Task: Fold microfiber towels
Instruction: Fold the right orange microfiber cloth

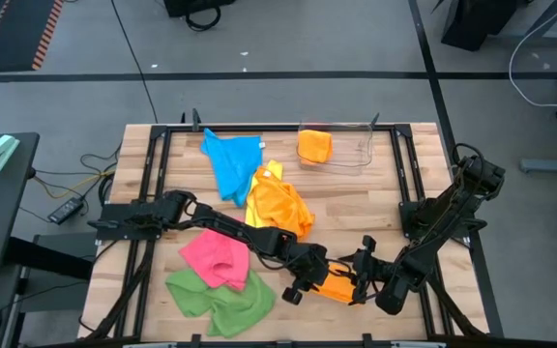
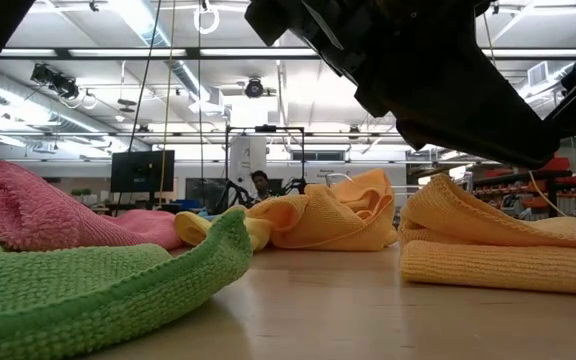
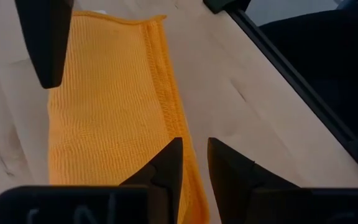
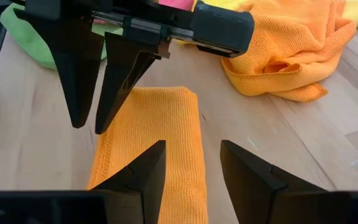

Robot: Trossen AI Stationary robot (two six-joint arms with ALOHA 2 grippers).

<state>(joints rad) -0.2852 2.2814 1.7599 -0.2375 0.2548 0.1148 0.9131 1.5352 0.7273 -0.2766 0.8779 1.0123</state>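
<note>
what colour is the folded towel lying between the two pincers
Orange. The folded towel shows best in the right wrist view.

Folded orange towel mostly covered by both grippers in high view. Green towel cut off at low view's edge. Orange cloth in clear bin: folds unreadable.

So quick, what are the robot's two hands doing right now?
Left hand: nearly closed, holding nothing, fingertips just above the folded orange towel.
Right hand: open, holding nothing, over the same towel.
</note>
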